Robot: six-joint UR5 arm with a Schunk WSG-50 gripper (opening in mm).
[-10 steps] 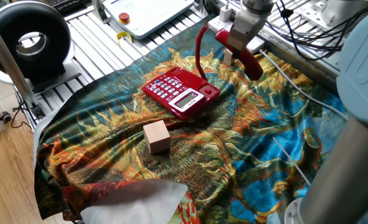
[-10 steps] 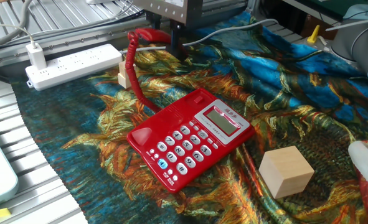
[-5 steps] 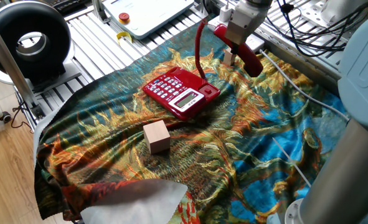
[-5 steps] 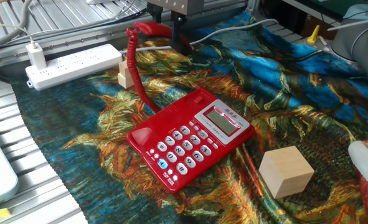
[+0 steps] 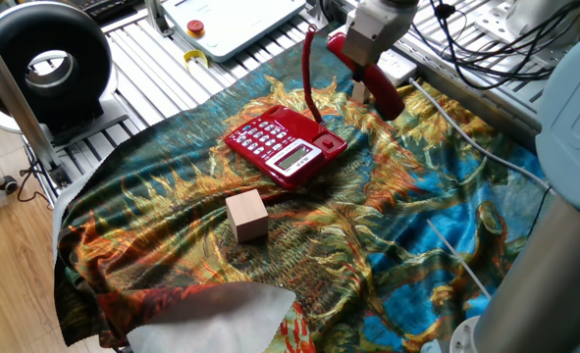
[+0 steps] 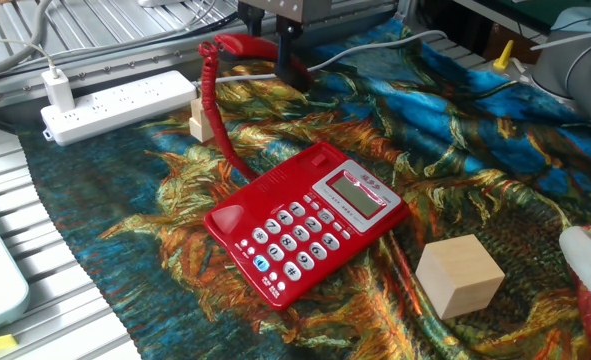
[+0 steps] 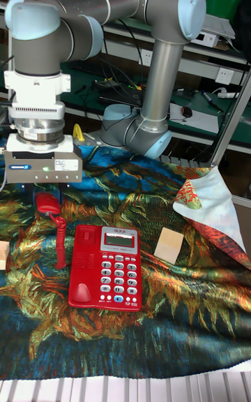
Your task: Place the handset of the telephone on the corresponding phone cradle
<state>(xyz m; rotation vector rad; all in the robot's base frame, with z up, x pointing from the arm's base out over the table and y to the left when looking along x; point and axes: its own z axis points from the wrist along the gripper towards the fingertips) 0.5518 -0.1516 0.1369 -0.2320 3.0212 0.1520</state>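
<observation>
**Handset aloft beyond the phone**

Our gripper (image 5: 366,61) pinches the handset (image 5: 373,80) in its jaws, off the counter at the phone's (image 5: 286,144) one o'clock; the cord (image 6: 215,115) hangs taut. A cube (image 5: 247,215) sits at six o'clock.

One fixed view: high, far, telephone (image 5: 286,145) at centre. Other fixed view: low, close, from the opposite side. Tall fixed view: level, facing the arm (image 7: 104,8); telephone shared, at 6 o'clock.
</observation>
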